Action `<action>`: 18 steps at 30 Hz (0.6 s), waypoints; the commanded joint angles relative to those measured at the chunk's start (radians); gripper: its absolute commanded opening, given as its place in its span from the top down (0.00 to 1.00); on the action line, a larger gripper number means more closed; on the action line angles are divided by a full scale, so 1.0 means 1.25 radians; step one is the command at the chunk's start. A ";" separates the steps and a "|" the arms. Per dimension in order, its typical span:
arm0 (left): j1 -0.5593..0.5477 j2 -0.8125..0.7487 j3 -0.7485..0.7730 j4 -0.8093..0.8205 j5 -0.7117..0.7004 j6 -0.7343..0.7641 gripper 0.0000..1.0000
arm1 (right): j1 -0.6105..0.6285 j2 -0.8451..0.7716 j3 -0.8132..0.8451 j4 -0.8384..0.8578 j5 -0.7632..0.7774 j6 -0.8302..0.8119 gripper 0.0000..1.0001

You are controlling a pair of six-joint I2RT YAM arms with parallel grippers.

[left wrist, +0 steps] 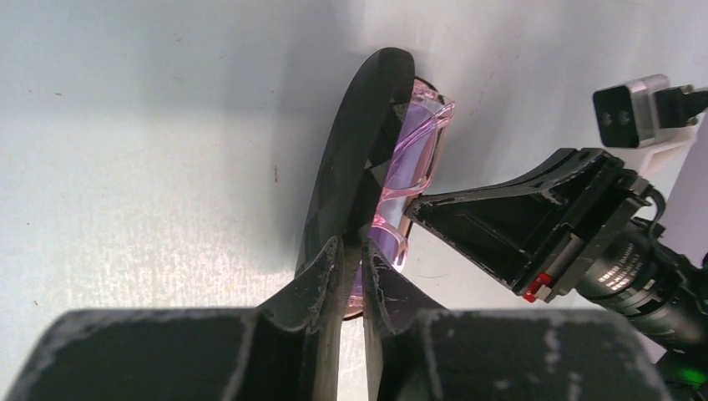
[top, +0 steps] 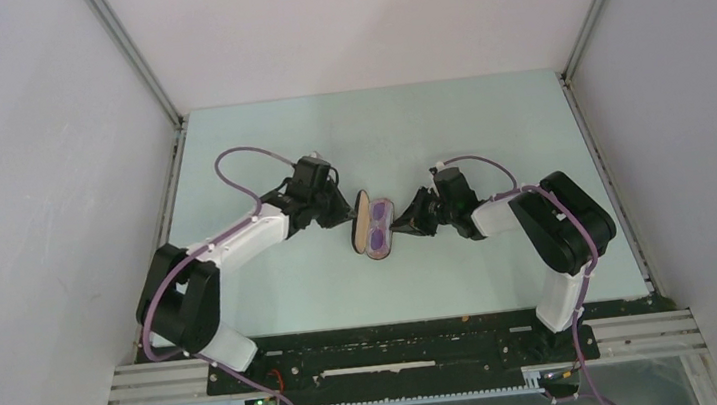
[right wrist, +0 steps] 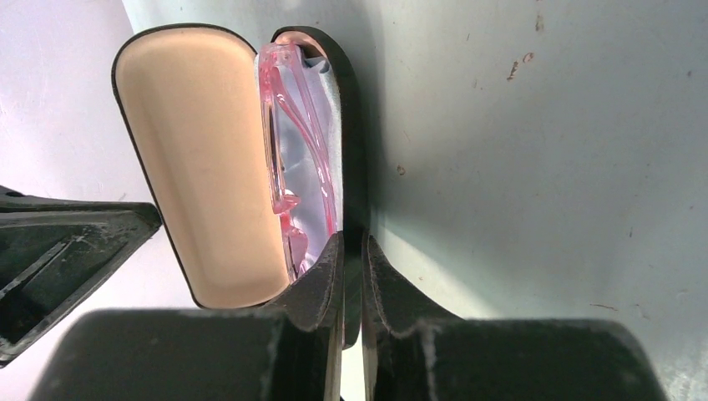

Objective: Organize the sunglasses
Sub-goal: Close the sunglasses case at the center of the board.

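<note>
The black case [top: 363,218] lies open mid-table, its tan-lined lid [right wrist: 200,150] standing up on the left. The pink-purple sunglasses [top: 380,232] lie folded in its base. They also show in the right wrist view [right wrist: 292,142], on a blue-grey cloth [right wrist: 321,175], and in the left wrist view [left wrist: 415,154] behind the lid's black back [left wrist: 351,142]. My left gripper [top: 346,214] is nearly shut, empty, at the lid's back. My right gripper [top: 403,222] is shut on the base's right wall [right wrist: 352,246].
The pale green table [top: 377,130] is walled by white panels on three sides. The two grippers face each other across the case, a few centimetres apart. The right gripper's body [left wrist: 534,225] fills the right of the left wrist view.
</note>
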 commanded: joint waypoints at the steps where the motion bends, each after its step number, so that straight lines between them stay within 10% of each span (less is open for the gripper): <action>1: 0.005 0.025 -0.002 0.011 0.027 0.035 0.83 | 0.003 -0.027 -0.001 0.012 0.007 -0.007 0.85; 18: -0.026 0.100 0.015 0.043 0.123 0.050 0.86 | 0.003 -0.027 -0.001 0.025 0.004 0.001 0.85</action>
